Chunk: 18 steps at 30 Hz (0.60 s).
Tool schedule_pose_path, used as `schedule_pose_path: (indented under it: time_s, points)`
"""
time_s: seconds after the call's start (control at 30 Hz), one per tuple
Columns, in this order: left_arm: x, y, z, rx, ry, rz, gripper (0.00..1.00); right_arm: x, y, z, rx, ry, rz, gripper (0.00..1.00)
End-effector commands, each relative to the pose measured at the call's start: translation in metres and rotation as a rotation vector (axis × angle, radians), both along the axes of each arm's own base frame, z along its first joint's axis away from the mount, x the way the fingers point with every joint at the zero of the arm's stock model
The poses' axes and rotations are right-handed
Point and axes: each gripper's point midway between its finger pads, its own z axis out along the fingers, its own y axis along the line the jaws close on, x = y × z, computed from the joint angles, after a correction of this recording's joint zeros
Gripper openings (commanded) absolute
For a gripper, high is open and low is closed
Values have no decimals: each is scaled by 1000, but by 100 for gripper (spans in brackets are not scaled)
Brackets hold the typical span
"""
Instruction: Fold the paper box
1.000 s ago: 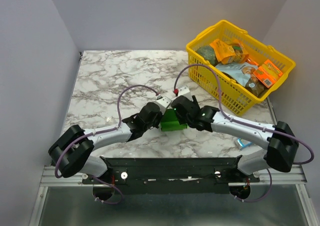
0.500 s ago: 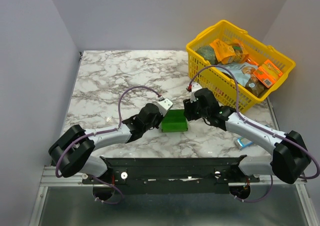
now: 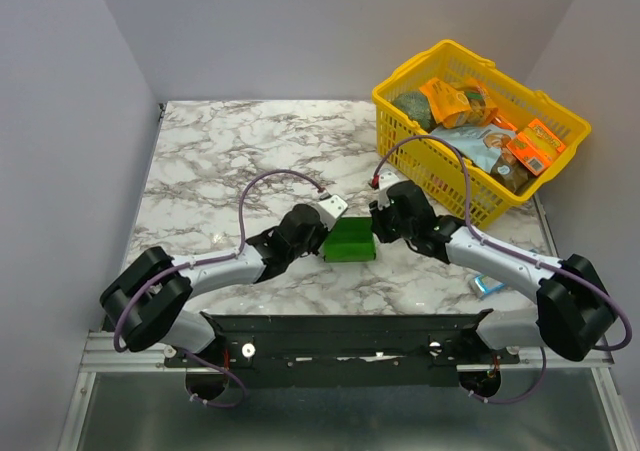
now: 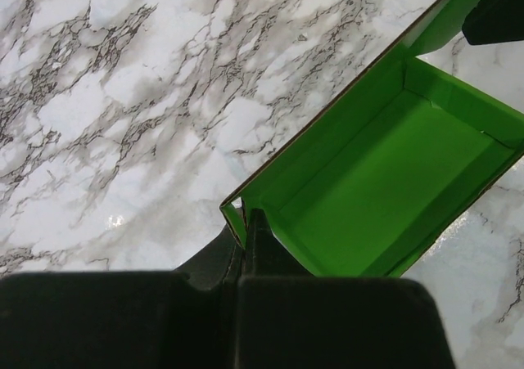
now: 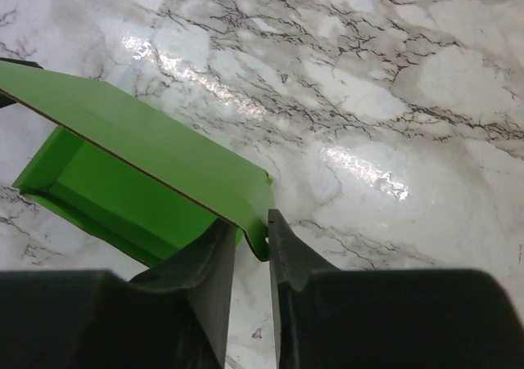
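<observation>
The paper box [image 3: 349,241] is bright green card, an open tray with a lid flap, lying on the marble table [image 3: 220,161] between my grippers. My left gripper [image 3: 322,229] is at its left end. In the left wrist view the gripper [image 4: 244,222] is shut on the near corner of the box wall [image 4: 385,173]. My right gripper [image 3: 378,226] is at the box's right end. In the right wrist view the jaws [image 5: 251,230] stand slightly apart, with the corner of the lid flap [image 5: 139,140] hanging between them, not clamped.
A yellow plastic basket [image 3: 470,186] full of snack packs stands at the back right, close behind the right arm. A blue-and-white pack [image 3: 488,285] lies near the right arm's base. Grey walls stand on three sides of the table.
My right gripper has come down a little at the box's right end. The box now lies flatter. My left gripper has barely moved.
</observation>
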Motion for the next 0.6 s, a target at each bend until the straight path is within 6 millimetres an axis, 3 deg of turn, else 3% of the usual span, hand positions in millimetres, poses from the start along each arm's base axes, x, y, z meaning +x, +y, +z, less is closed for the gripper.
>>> schedule_pose_path:
  time_s: [0.0, 0.2, 0.3, 0.57]
  points:
    - [4, -15, 9, -38, 20, -3, 0, 3, 11, 12, 66, -46, 24, 24]
    - [19, -43, 30, -114, -4, 82, 0, 9, 23, 23, 129, -80, -32, 12]
    - [28, -54, 29, -143, 2, 175, 0, 14, 28, 26, 138, -114, -99, 1]
    - [34, -73, 14, -195, 16, 267, 0, 27, 21, 26, 168, -126, -313, 1]
